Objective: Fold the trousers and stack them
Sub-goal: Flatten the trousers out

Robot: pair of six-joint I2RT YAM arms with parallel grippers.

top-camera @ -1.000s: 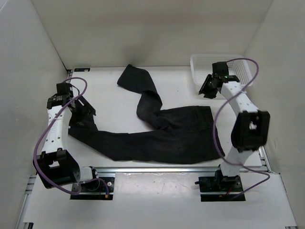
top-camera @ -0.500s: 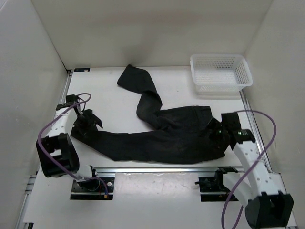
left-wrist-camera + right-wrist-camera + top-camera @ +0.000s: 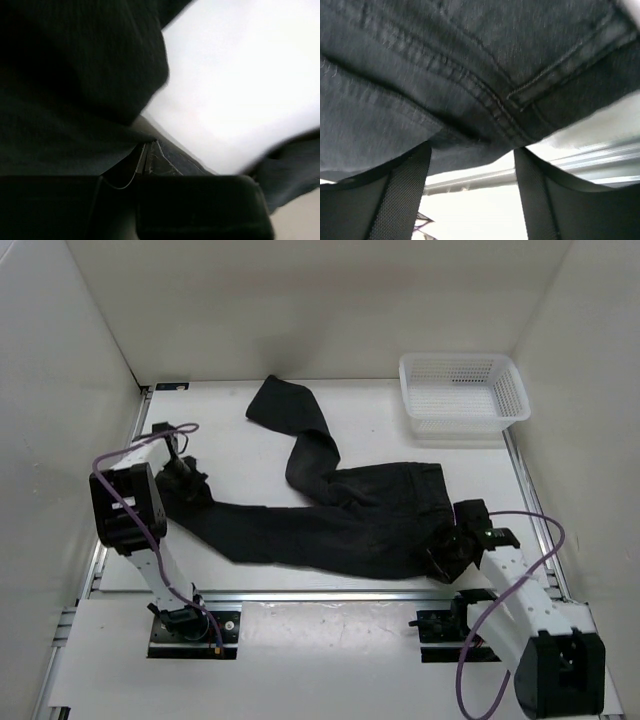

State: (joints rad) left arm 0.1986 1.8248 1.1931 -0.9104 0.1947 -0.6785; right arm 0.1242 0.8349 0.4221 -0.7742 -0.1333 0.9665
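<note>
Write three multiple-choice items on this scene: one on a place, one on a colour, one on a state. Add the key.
1. Where does the basket stand?
A near left; B far right; C centre.
2. What colour are the trousers?
A black; B red; C white.
3. How do the right claw's jaws stand?
A shut on the basket; B out of every view; C open at the trousers' edge.

Key:
B, the top view shows it in the far right corner.
A, the top view shows black cloth.
C, the right wrist view shows both fingers wide apart at the cloth's edge.
</note>
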